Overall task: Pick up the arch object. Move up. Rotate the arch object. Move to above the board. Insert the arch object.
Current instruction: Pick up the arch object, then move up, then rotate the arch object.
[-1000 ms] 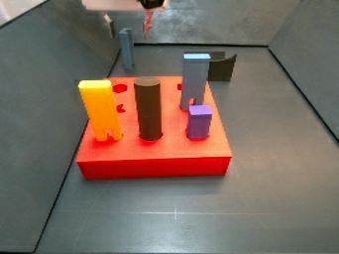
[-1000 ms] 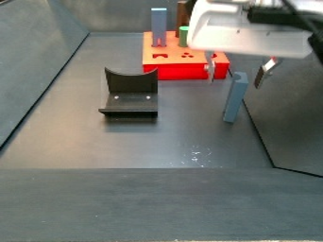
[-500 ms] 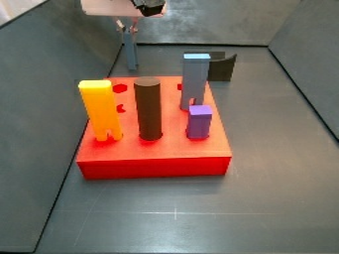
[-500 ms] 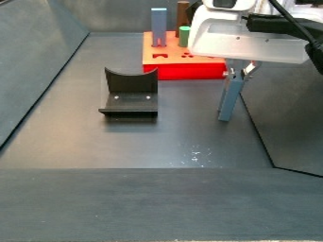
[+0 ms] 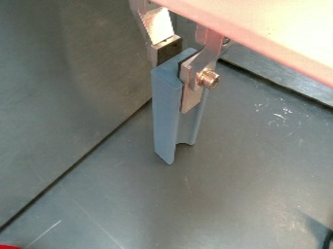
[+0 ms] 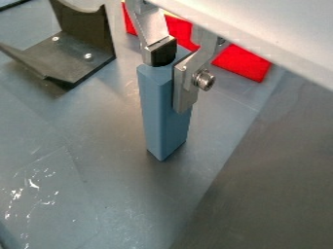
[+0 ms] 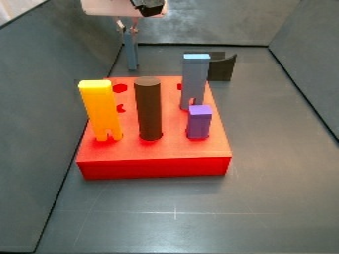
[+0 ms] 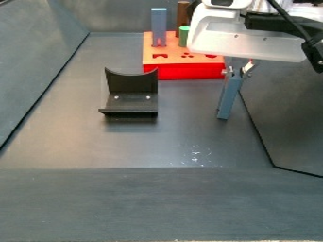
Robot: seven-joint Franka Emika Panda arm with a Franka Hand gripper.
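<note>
The arch object (image 5: 174, 115) is a slim steel-blue piece standing upright on the grey floor; it also shows in the wrist view (image 6: 162, 117) and in both side views (image 7: 130, 52) (image 8: 229, 96). My gripper (image 5: 180, 63) is straight above it, with its fingers pressed on either side of the piece's top, seen too in the wrist view (image 6: 176, 66) and in both side views (image 7: 131, 27) (image 8: 240, 68). The board (image 7: 153, 157) is a thick red slab away from the arch; it also shows in a side view (image 8: 190, 68) and a wrist view (image 6: 242, 58).
On the board stand a yellow peg (image 7: 99, 109), a dark brown cylinder (image 7: 149, 107), a thicker blue-grey block (image 7: 195, 77) and a purple block (image 7: 200, 121). The fixture (image 8: 128, 92) stands on the floor beside the arch. Dark walls enclose the floor.
My gripper has closed on the arch object, and its fingers now straddle the top. In the last half second almost nothing moved. The arch still stands on the floor.
</note>
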